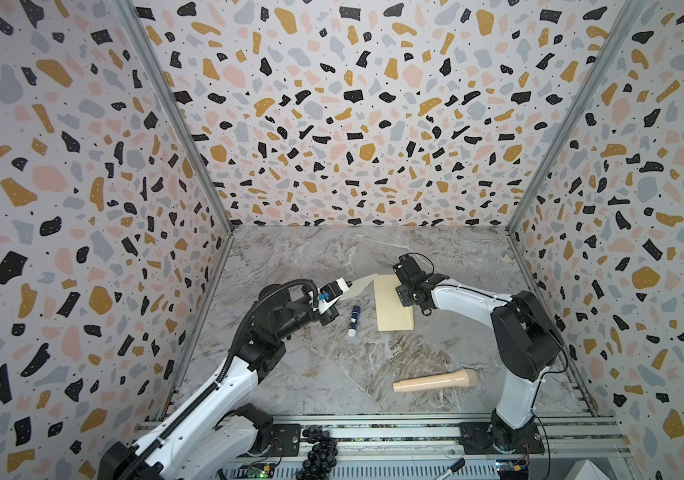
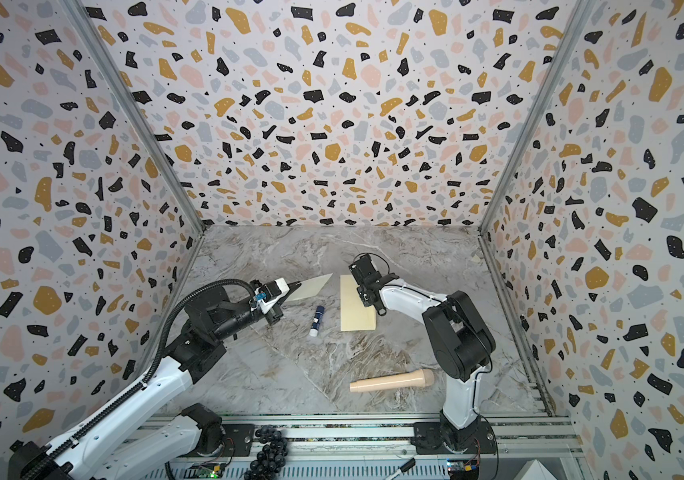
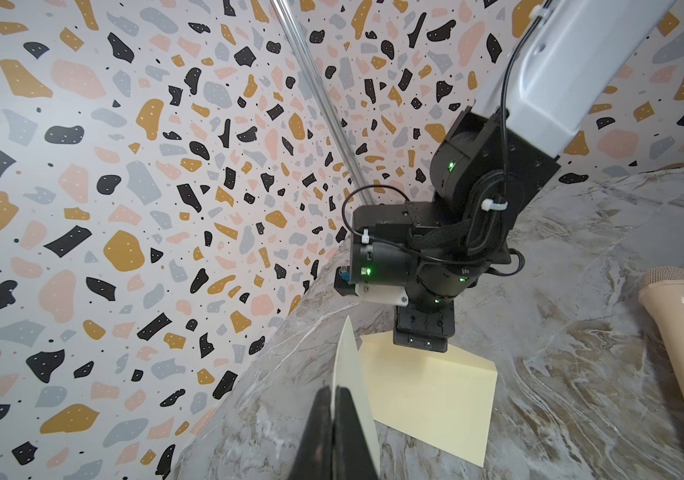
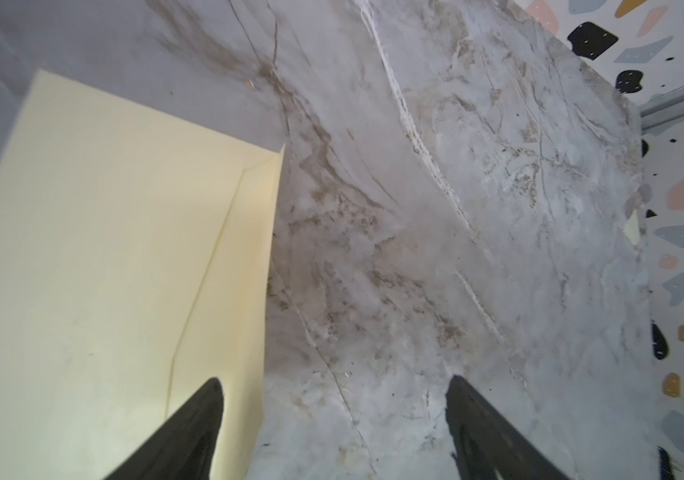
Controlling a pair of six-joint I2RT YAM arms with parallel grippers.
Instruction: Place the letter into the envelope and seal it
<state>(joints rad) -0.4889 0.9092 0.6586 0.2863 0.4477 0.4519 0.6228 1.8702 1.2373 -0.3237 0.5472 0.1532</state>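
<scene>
Clamps the letter (image 1: 363,286) in the clenched left gripper (image 1: 349,285), raised just left of frame centre. Hangs the right gripper (image 4: 334,382), jaws spread wide (straddling one edge), over the envelope (image 1: 392,309) lying flat at centre.

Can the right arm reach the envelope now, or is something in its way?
Probably yes. The right claw hangs open just over an edge of the envelope, with nothing between them. The left claw holds the letter aside.
</scene>
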